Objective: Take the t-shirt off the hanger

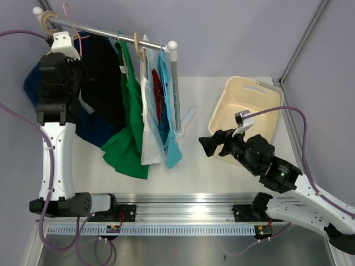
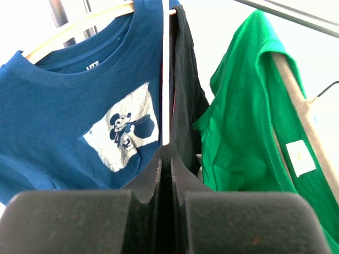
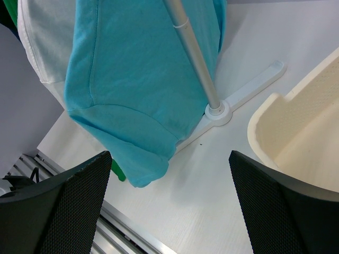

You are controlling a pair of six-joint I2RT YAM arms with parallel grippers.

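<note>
Several t-shirts hang on a rack rod (image 1: 111, 30): navy (image 1: 91, 130), black (image 1: 105, 72), green (image 1: 130, 149), white (image 1: 150, 138) and teal (image 1: 169, 138). My left arm (image 1: 55, 83) is raised beside the navy shirt; its fingers are hidden in the top view. In the left wrist view the left gripper (image 2: 166, 151) is shut, its tips between the navy Mickey-print shirt (image 2: 63, 106) on a wooden hanger (image 2: 79, 24) and the black shirt (image 2: 185, 106). A thin white strip ends at the tips. My right gripper (image 1: 213, 143) is open and empty, raised beside the teal shirt.
The rack's upright pole (image 1: 176, 94) stands on a white foot (image 3: 217, 112) on the table. A cream basket (image 1: 217, 113) sits at the right; its wall shows in the right wrist view (image 3: 296, 121). The green shirt (image 2: 249, 137) hangs on a wooden hanger (image 2: 302, 111).
</note>
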